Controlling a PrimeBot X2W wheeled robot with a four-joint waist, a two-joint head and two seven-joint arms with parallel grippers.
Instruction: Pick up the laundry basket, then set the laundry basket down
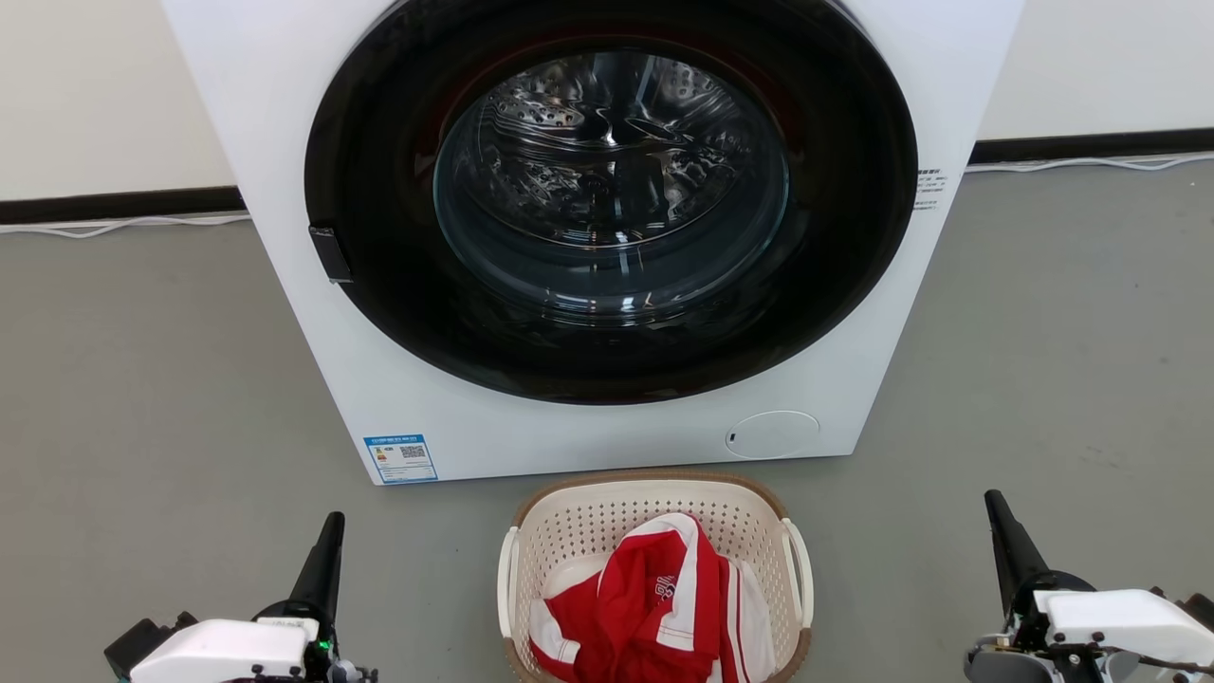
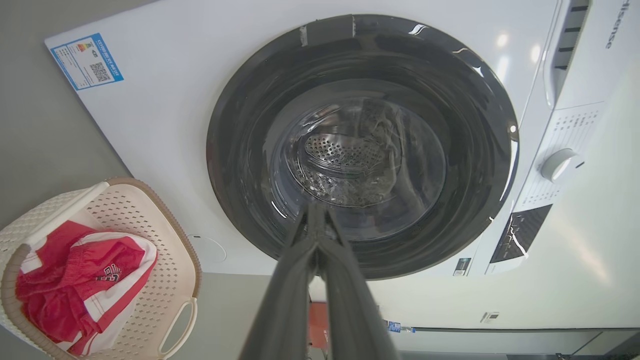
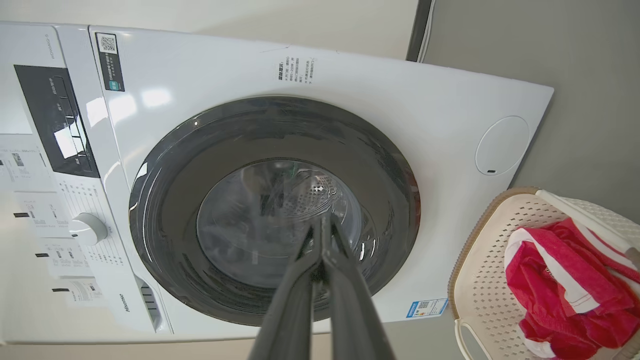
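Grey floor [image 1: 133, 379], cream wall [image 1: 95, 85] with dark baseboard [image 1: 114, 204] and white cable [image 1: 123, 225], white front-loading washer [image 1: 261, 114] against it.

The washer [image 1: 275, 142] is cut off by the head view's top edge. The laundry basket [image 1: 607, 512] is clipped at its near end by the bottom edge, and much of its floor is hidden under a red and white garment [image 1: 654, 598]. The print on the blue label [image 1: 400, 458] is too small to be read. In both wrist views the basket is cut by a lower corner.
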